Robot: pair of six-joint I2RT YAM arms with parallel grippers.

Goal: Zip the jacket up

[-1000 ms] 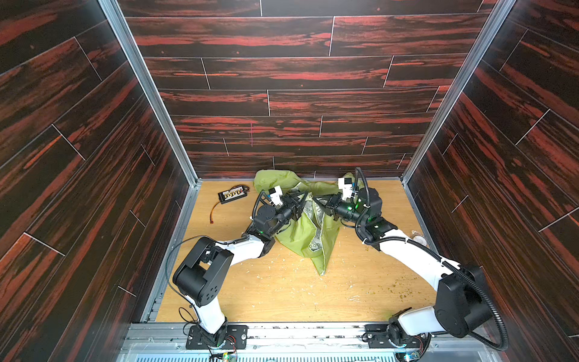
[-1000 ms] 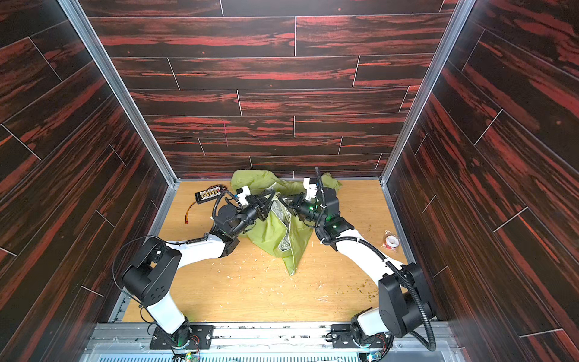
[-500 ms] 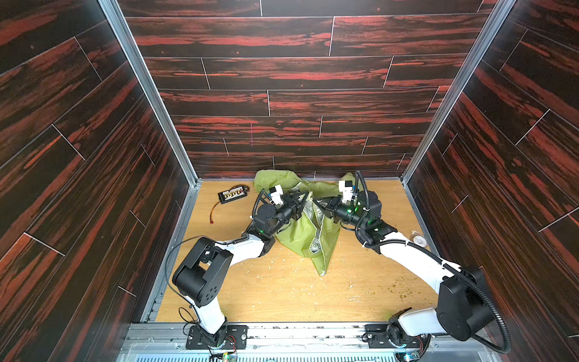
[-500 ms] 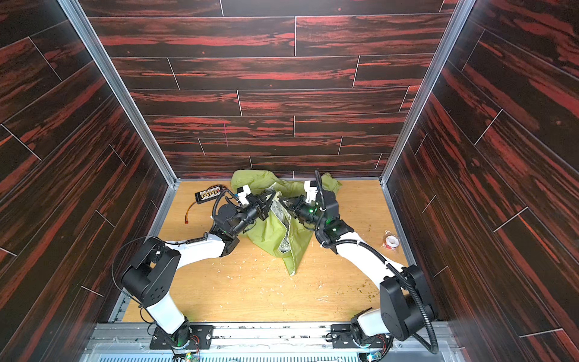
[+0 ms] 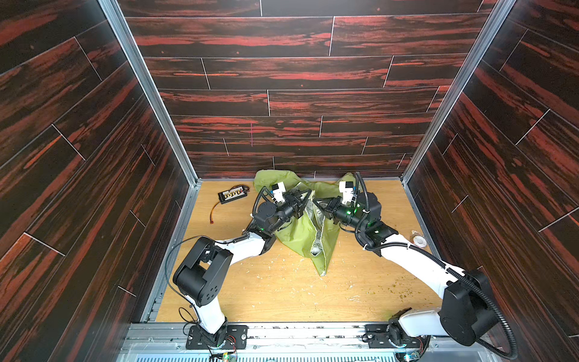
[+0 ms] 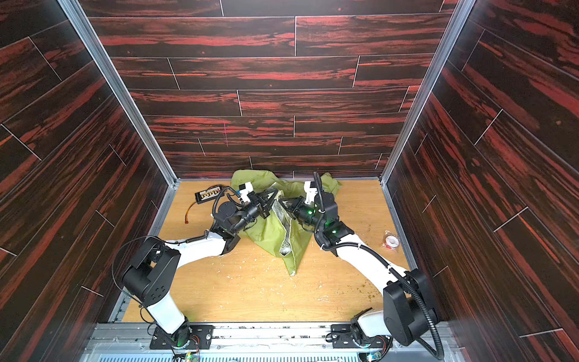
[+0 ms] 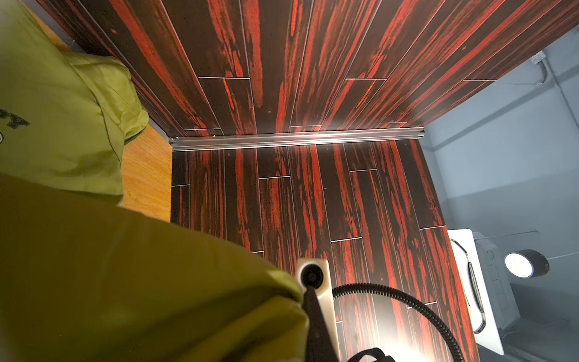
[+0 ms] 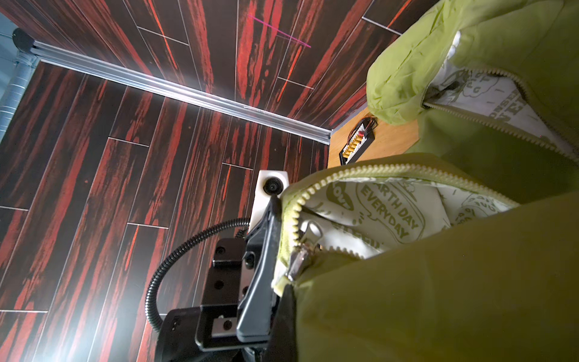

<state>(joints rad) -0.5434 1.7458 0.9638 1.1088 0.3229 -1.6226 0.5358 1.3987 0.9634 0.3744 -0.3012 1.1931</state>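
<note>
The lime-green jacket [image 5: 299, 233] [image 6: 272, 233] hangs like a tent between my two grippers above the wooden table [image 5: 282, 297], its lower tip touching the boards. My left gripper [image 5: 304, 200] [image 6: 270, 200] and right gripper [image 5: 322, 205] [image 6: 286, 205] are both shut on its raised front edge, nearly tip to tip. In the right wrist view the metal zipper slider [image 8: 297, 261] sits beside dark fingers [image 8: 261, 282]; past it the two rows of teeth part and the white printed lining [image 8: 385, 213] shows. In the left wrist view, jacket cloth [image 7: 141, 282] hides all but one finger [image 7: 315, 316].
A black connector board [image 5: 233, 196] [image 6: 208, 194] [image 8: 357, 147] with wires lies at the back left of the table. A roll of tape [image 5: 418, 240] [image 6: 391, 243] sits by the right wall. Dark red panel walls [image 5: 282, 103] enclose the table on three sides; crumbs litter the boards.
Almost nothing has changed. Both grippers stay on the lifted jacket, and the right arm has shifted only slightly.
</note>
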